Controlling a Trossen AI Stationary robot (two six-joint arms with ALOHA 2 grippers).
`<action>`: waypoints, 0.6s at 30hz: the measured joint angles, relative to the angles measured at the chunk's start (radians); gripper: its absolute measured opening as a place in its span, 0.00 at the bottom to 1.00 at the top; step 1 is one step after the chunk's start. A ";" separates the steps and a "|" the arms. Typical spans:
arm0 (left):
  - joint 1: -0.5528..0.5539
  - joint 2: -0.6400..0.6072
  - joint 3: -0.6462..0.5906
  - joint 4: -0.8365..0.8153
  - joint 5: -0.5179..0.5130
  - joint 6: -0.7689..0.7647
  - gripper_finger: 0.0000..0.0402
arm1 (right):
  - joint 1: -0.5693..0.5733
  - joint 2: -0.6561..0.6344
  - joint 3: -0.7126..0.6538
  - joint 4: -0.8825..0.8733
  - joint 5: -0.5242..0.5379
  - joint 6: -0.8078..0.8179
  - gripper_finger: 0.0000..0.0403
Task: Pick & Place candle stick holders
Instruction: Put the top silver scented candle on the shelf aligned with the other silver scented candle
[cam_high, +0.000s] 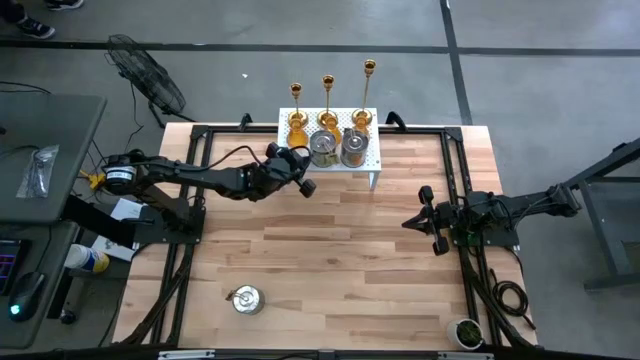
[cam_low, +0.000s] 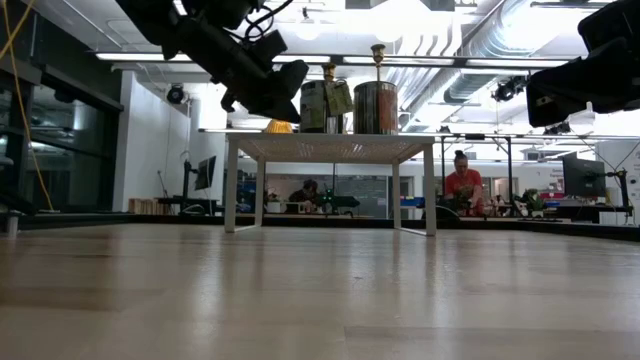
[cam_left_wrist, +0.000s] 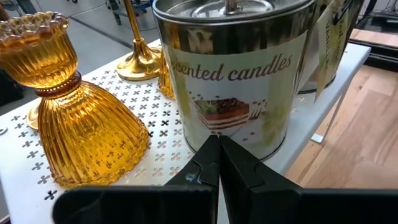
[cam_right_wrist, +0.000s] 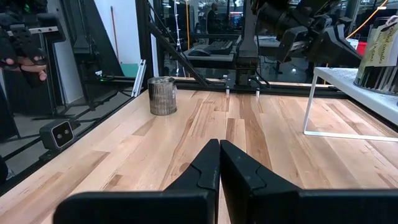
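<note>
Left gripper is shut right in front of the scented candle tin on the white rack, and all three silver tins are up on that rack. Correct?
Not quite: only two silver tins sit on the white rack; the third tin stands alone on the table's near side, per the high view. The left gripper is indeed shut before the scented candle tin.

1. a light wooden table (cam_high: 330, 250) is carrying everything, its planks running side to side in the high view.
2. a white perforated rack (cam_high: 368, 160) is standing on thin legs at the table's far edge, near the middle.
3. a silvery tin (cam_high: 247, 299) is sitting alone on the bare wood near the front edge, toward the left arm's side, well apart from the rack.
4. a small round pot (cam_high: 466, 332) is sitting at the front corner on the right arm's side.
5. black frame rails (cam_high: 200, 180) are lying along the table's sides and far edge.
</note>
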 joint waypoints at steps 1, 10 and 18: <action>0.000 0.000 0.000 -0.001 0.003 0.000 0.00 | 0.000 0.000 0.000 0.000 0.000 0.000 0.01; 0.000 0.018 0.019 0.001 0.007 0.005 0.00 | 0.000 0.000 0.000 0.000 0.000 0.000 0.01; 0.000 0.059 0.056 0.000 0.018 0.016 0.00 | 0.000 0.000 0.000 0.000 0.000 0.000 0.01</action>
